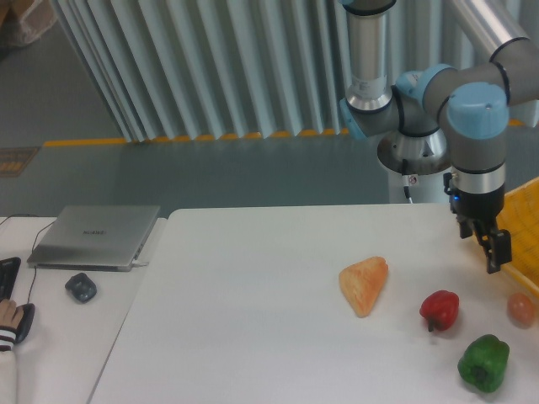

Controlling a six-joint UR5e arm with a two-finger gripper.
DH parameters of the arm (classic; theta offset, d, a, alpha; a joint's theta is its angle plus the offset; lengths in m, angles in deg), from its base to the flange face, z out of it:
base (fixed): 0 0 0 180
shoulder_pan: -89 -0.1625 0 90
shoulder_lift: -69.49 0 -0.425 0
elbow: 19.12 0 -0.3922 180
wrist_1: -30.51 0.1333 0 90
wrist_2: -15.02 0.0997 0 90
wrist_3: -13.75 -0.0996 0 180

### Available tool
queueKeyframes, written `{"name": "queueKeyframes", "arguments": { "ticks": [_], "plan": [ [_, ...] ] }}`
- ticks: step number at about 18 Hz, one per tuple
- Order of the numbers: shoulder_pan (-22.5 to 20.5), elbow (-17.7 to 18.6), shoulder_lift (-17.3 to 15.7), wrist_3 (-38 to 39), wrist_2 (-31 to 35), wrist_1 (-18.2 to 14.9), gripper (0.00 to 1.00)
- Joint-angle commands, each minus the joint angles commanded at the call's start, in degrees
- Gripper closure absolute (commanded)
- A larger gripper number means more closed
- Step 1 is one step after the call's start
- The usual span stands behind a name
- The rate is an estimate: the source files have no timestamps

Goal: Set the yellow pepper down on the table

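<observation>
Gripper [494, 255] above table [253, 337] (basket-side), laptop [94, 234] lettering perhaps unreadable

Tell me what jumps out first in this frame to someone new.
The grey-and-blue arm dominates the upper right, its claw hanging at the edge of the yellow mesh basket. Below it on the white table lie a pale-orange wedge, a red pepper and a green pepper.

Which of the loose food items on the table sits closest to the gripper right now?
The small round orange-brown item, at the right edge just below the gripper. The red pepper, green pepper and pale-orange wedge lie farther left or lower.
</observation>
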Motion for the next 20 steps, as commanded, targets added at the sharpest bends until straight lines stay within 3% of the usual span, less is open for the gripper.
{"name": "queueKeyframes", "arguments": {
  "ticks": [10, 20],
  "plan": [
    [-11.0, 0.1, 0.8, -26.8, 0.3, 0.6, 0.00],
    [-17.8, -0.6, 5.7, -35.9, 0.6, 3.9, 0.00]
  ]
}}
